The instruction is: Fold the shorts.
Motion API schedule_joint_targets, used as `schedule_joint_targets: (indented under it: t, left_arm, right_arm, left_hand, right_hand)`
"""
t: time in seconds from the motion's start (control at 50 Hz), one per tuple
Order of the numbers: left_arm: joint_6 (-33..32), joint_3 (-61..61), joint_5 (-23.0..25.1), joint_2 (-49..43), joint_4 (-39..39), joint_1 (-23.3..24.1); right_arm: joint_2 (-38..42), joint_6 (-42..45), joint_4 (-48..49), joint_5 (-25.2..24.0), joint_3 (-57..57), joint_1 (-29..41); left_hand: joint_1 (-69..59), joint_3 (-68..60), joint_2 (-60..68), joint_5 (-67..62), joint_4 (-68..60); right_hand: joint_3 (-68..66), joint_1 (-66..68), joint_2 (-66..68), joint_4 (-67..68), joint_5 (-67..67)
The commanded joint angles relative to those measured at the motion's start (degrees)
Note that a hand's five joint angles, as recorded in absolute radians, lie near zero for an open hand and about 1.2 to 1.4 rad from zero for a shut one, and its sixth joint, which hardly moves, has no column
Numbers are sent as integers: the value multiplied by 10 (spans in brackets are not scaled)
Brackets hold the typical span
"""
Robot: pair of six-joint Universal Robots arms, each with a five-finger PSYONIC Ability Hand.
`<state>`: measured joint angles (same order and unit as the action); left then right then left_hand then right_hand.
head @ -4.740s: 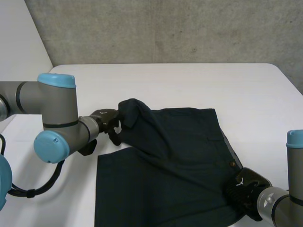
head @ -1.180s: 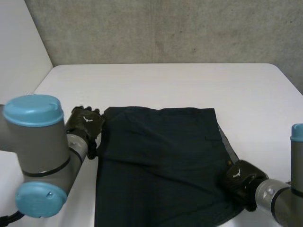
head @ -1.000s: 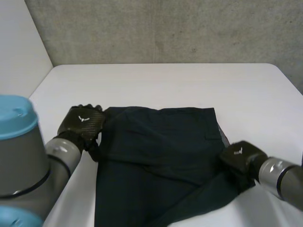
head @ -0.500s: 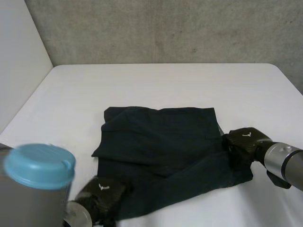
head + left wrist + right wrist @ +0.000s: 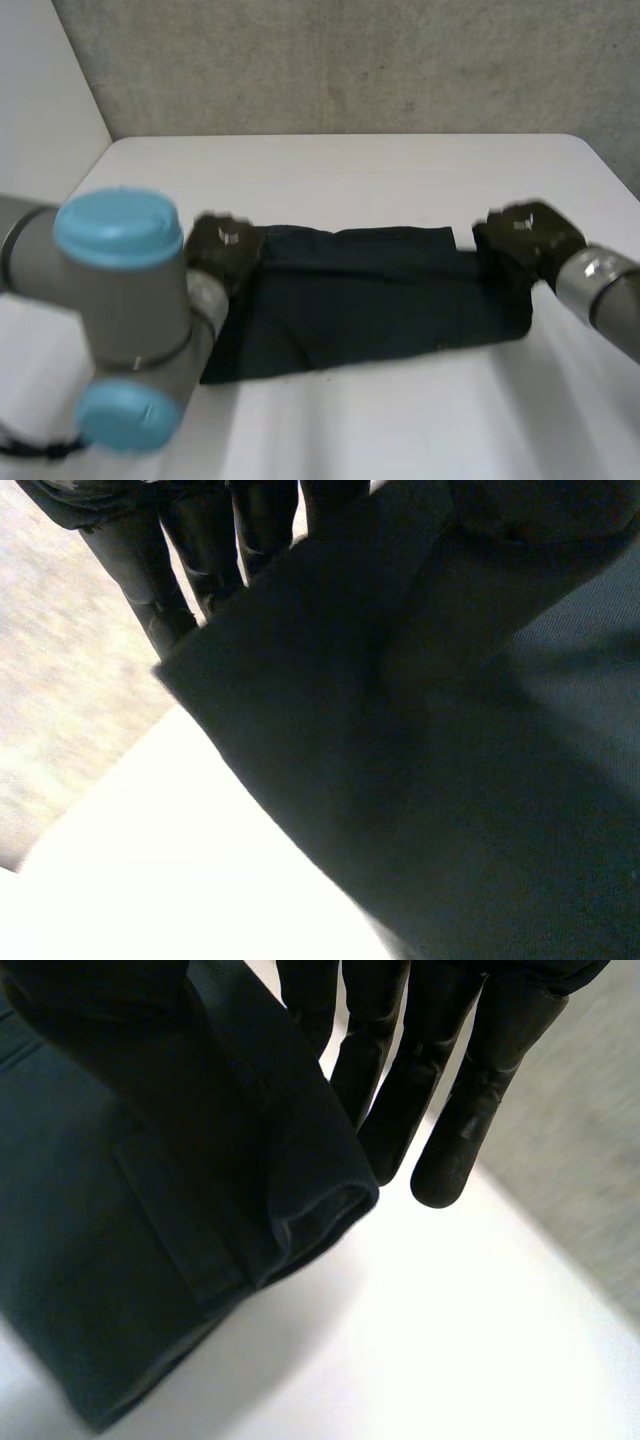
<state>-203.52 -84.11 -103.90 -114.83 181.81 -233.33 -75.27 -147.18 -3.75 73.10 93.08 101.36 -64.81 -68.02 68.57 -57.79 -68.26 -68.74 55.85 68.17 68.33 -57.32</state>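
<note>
Shorts (image 5: 370,295): dark matt woven cloth. Table (image 5: 350,180): smooth matt white. Wall (image 5: 350,60): rough concrete. Fingers (image 5: 470,1110): black, slight sheen.

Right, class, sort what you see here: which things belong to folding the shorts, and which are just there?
Part of the job: shorts; left robot hand at one end of them; right robot hand at the other end.
Just there: table underneath; wall behind.
</note>
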Motion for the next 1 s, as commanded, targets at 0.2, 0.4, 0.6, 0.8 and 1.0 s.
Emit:
schedule_joint_targets:
  t: [0.2, 0.4, 0.6, 0.8, 1.0]
  left_arm:
    - [-69, 413, 9, -340, -3, -59]
    - [-64, 457, 11, -397, 8, -46]
    - [-20, 228, 19, -184, 13, -46]
    - [70, 45, 92, -58, 27, -51]
    - [69, 27, 92, -57, 65, -56]
  right_arm:
    - [300, 33, 117, 93, -323, 91]
    - [369, 18, 152, 112, -363, 101]
    - [188, -88, 9, 81, -226, 92]
    - [193, -88, -24, 56, -135, 68]
    - [217, -69, 27, 90, -126, 53]
  left_hand:
    - [-11, 21, -26, 19, 23]
    - [548, 580, -586, 578, 583]
    - [548, 580, -586, 578, 583]
    - [544, 576, -582, 574, 579]
    - [541, 573, -578, 571, 575]
  right_hand:
    - [-113, 242, 118, 117, -127]
    - [587, -458, -582, -583, 573]
    - [587, -458, -582, -583, 573]
    - [516, -387, -510, -512, 502]
    - [339, -210, -334, -335, 325]
